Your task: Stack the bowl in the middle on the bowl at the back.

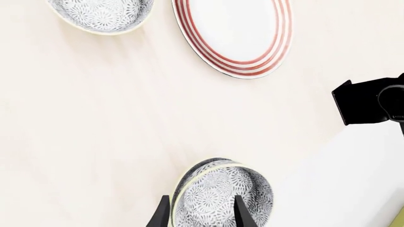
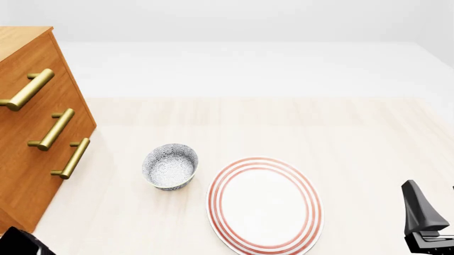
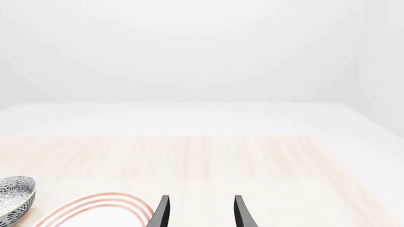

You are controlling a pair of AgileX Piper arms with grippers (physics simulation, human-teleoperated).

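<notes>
Left claw (image 1: 202,215), fingers spread, straddles the rim of a speckled bowl (image 1: 224,194) just set into another; right claw (image 3: 202,213) open, empty, above the tabletop (image 3: 252,161).

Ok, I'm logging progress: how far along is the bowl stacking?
Done: the middle bowl sits in the back bowl. In hand: the left gripper, open, straddles the middle bowl, apparently ungrasped. Left: only to draw the left gripper away. The right gripper is open, empty.

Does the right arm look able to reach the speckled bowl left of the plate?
Probably: the right gripper is open, and only the flat plate lies between it and the bowl.
</notes>
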